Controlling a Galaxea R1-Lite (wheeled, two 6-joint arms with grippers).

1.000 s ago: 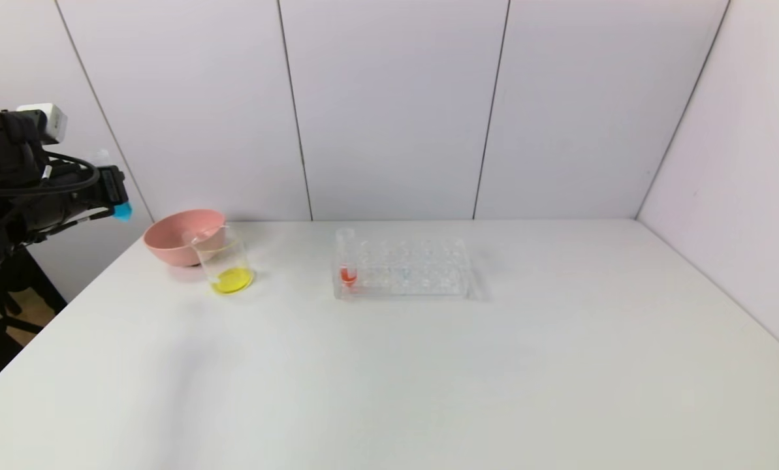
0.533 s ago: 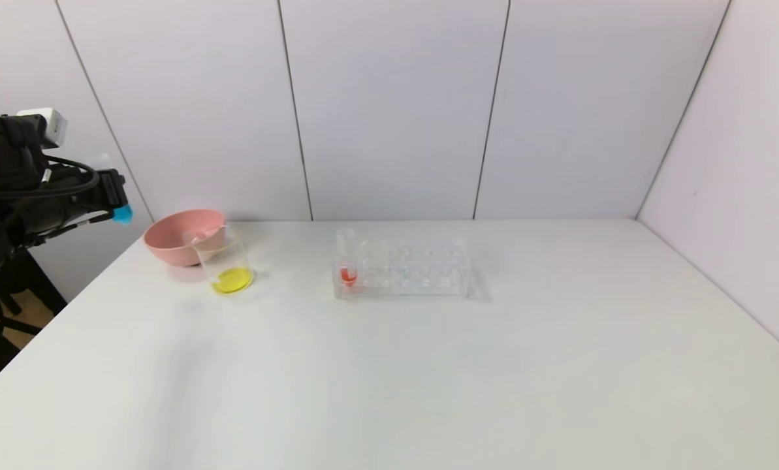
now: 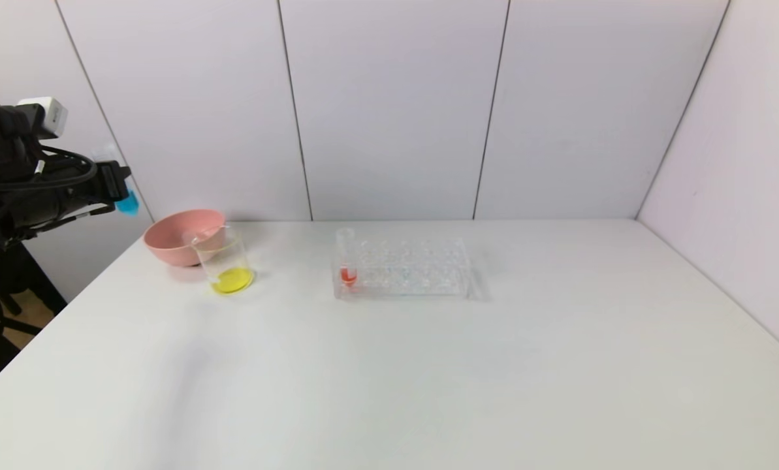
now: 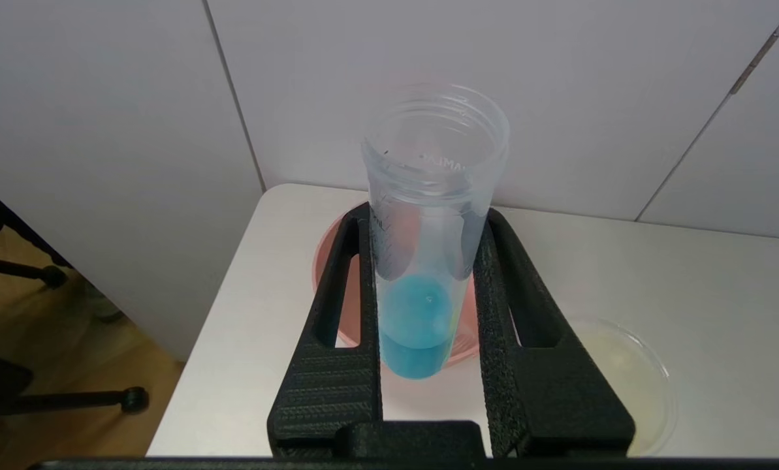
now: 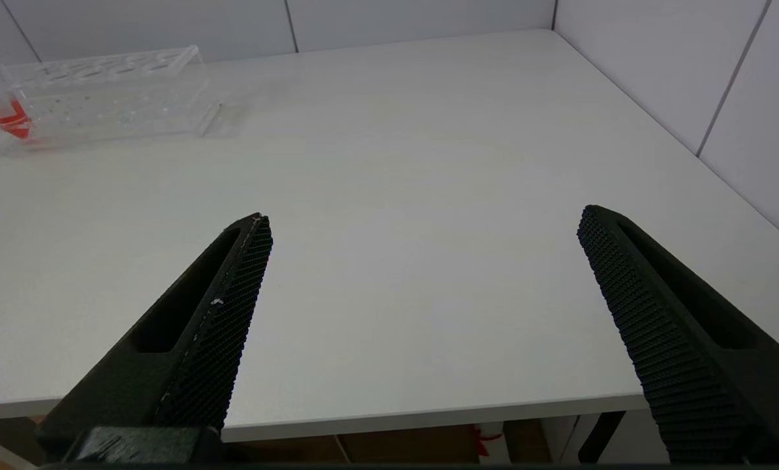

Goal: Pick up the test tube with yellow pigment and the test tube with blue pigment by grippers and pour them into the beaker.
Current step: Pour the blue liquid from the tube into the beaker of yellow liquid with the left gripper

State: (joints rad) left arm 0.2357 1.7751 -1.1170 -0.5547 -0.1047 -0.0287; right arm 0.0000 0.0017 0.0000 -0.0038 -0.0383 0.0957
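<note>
Pink bowl, clear rack holding a red-liquid tube

The blue tube bears raised lettering, too faint to read

On your table, the beaker stands far left toward the back, touching or just before the bowl behind it. The tube rack sits right of the beaker, well apart, with one tube upright in its left end. Your left gripper hangs above the table's left edge, left of the bowl, holding the test tube with blue pigment.
</note>
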